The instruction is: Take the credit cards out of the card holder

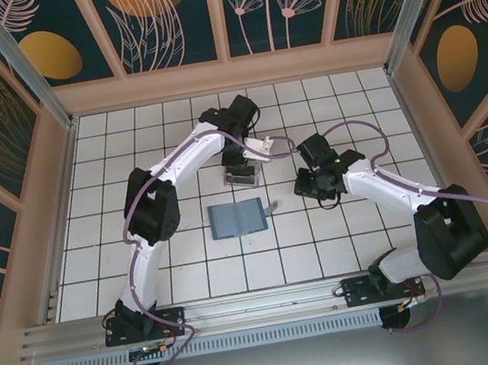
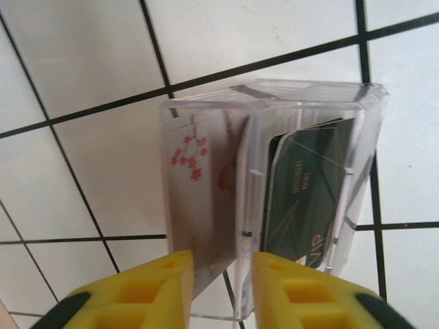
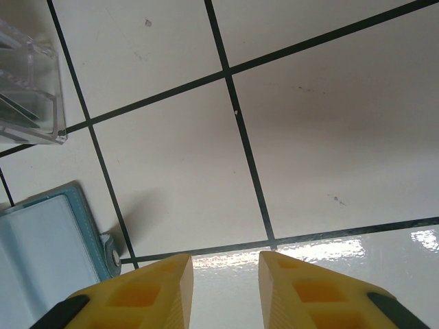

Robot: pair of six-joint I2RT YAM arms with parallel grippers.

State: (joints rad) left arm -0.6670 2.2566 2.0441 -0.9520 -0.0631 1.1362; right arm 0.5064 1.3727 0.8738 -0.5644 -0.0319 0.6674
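The blue wallet (image 1: 237, 218) lies open and flat. Just at its 12 o'clock, a pale card (image 2: 195, 199) and a dark card (image 2: 305, 199) are propped on edge.

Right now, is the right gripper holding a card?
No: the right wrist view shows the right gripper open over bare tile, with nothing between its fingers.

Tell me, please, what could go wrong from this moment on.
1. The left gripper stands open right at the near wall of the clear plastic tray. A push could slide or tip the tray, spilling the pale flowered card and the dark green card.
2. The right gripper hangs open over white floor tile beside the teal-blue card holder. Nothing pins the holder, so it may slide when touched.
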